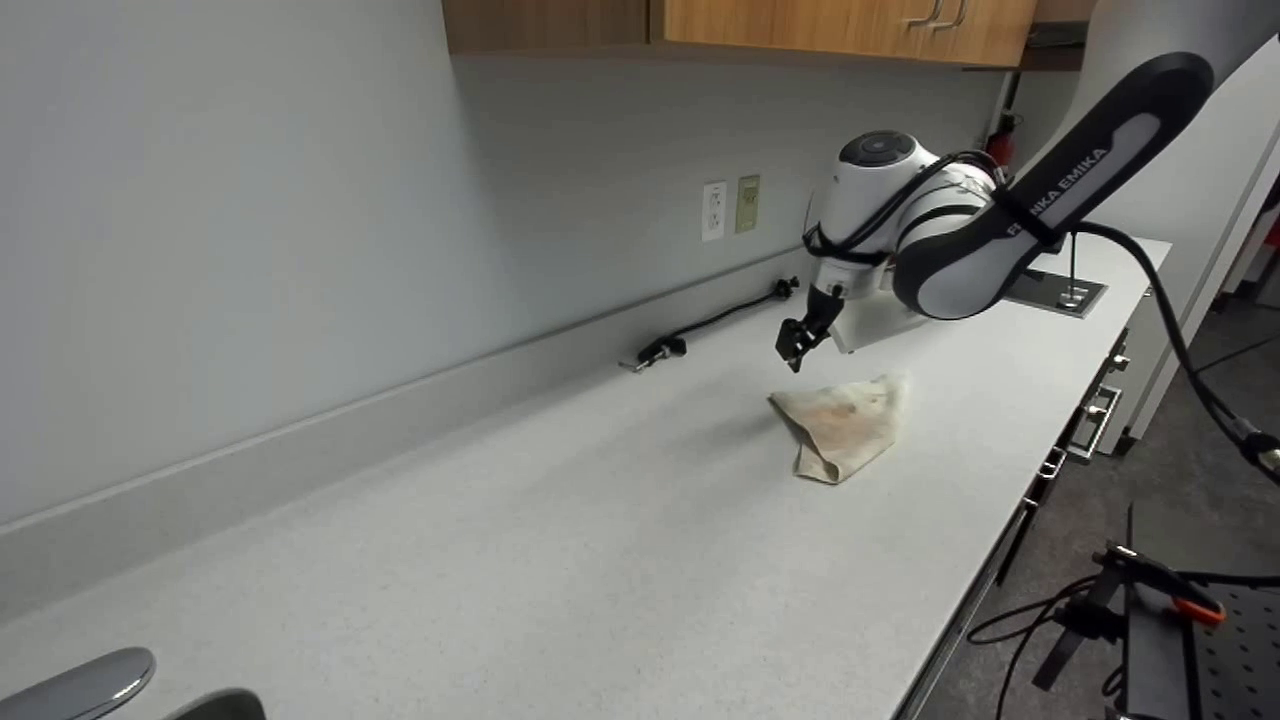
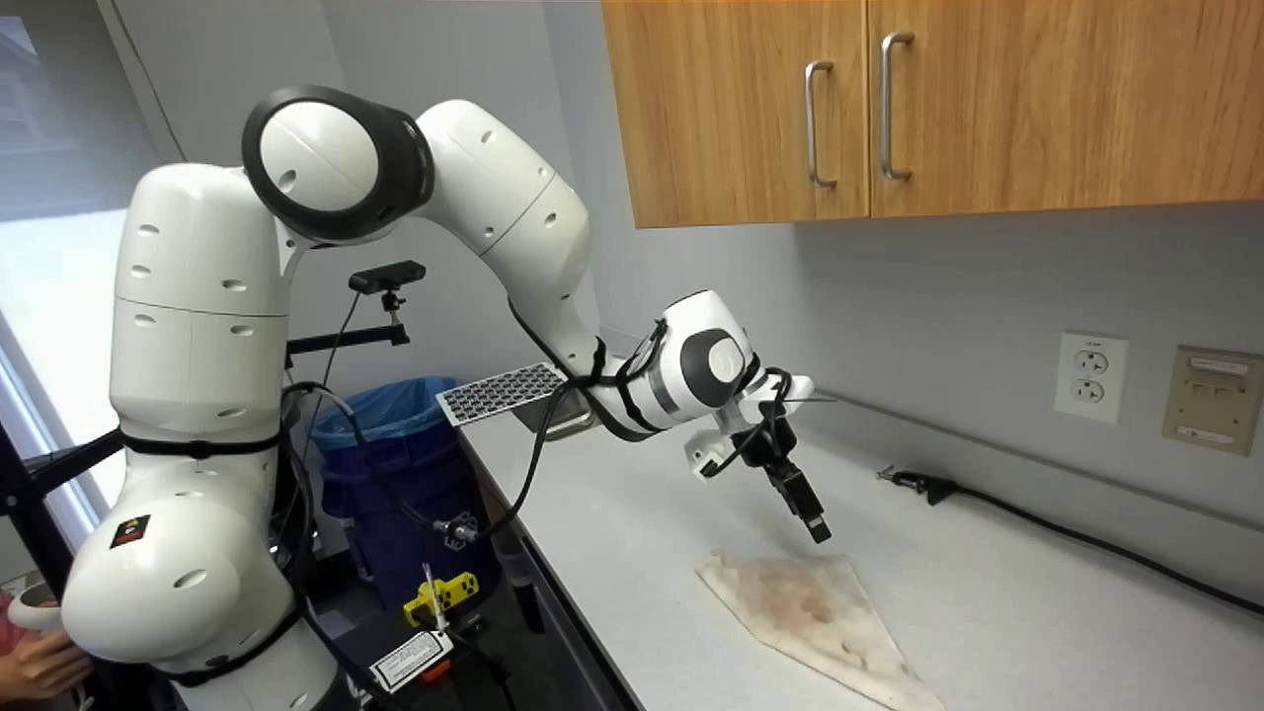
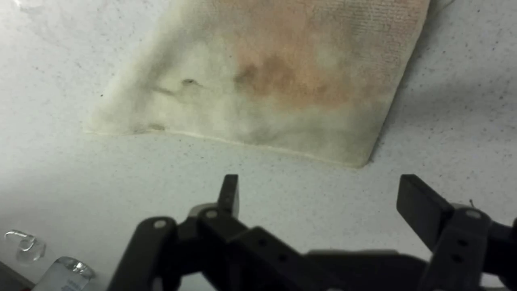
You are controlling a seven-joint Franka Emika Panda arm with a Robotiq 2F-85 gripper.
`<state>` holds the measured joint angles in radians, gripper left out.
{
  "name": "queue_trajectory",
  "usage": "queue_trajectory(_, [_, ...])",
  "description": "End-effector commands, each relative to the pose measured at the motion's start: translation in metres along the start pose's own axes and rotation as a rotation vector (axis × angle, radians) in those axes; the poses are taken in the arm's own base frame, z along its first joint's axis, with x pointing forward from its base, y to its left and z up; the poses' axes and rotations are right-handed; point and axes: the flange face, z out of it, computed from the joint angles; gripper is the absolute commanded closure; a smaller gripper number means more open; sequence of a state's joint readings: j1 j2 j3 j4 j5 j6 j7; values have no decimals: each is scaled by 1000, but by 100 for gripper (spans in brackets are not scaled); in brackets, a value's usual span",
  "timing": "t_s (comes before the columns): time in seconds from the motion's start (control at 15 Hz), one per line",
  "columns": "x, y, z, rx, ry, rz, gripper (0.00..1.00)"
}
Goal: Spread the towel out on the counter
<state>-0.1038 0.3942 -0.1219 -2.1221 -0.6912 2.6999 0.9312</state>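
So, towel is on the counter, laid down but not properly spread, by my read. It lies fairly low, yet looks folded: an exterior view shows a turned layer along one side and a small loose flap at its lower corner. Number of layers: can't tell. Gripper is spread wide with nothing held. It hangs above the counter, near the towel and apart from it; in the wrist view the gap sits just beyond a towel edge.

Done: towel on counter, partly flat. Left, probably: pinch a free edge or corner, draw the folded layer over, smooth it out.

Surface: pale, speckled. Towel is off-white with reddish-brown staining. Black cord with clamp ends runs along the back, by the wall. Clear container at a wrist-view corner, contents unclear. Grey metal piece at the near end in an exterior view, maybe a tap.

Room: white outlet beside a beige wall plate, wooden cabinet overhead, blue bin with liner beside the counter.
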Motion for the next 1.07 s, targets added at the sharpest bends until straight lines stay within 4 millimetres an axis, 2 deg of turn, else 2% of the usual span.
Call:
queue_trajectory(0.0, [11, -7, 23, 46, -34, -12, 0])
queue_trajectory(0.33, [16, -21, 38, 85, -79, -19, 0])
queue_trajectory(1.0, [26, -11, 74, 215, -182, 50, 0])
